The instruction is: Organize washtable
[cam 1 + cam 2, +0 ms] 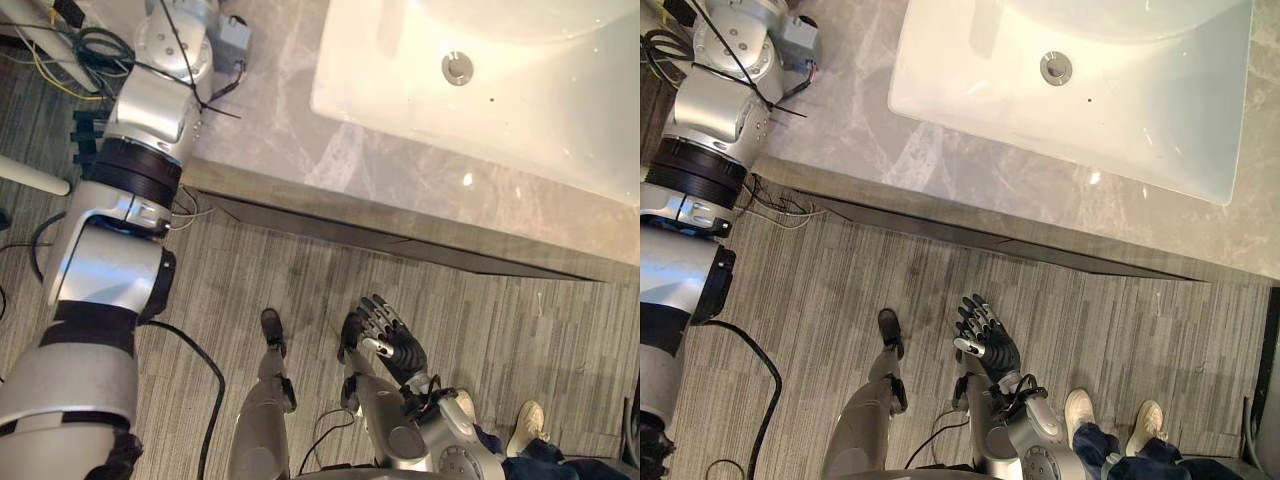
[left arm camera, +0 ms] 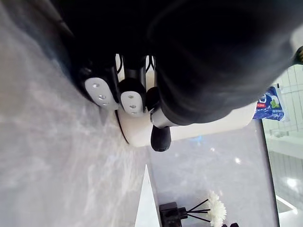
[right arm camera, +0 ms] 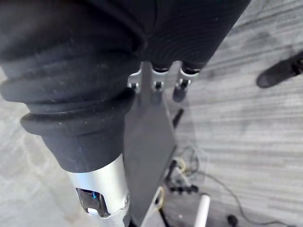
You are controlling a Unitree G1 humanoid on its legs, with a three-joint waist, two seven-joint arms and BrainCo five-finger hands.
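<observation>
Your left hand [image 2: 130, 97] down on counter [image 2: 47, 156]; white object [image 2: 137, 132] right against it, probably touching. Its grip: can't tell. Your right hand [image 1: 385, 335] hangs low over floor [image 1: 300, 280], well apart from counter, loosely spread.

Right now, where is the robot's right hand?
In the left eye view, the right hand hangs low over the floor, in front of the counter, a person's shoe on its right.
</observation>
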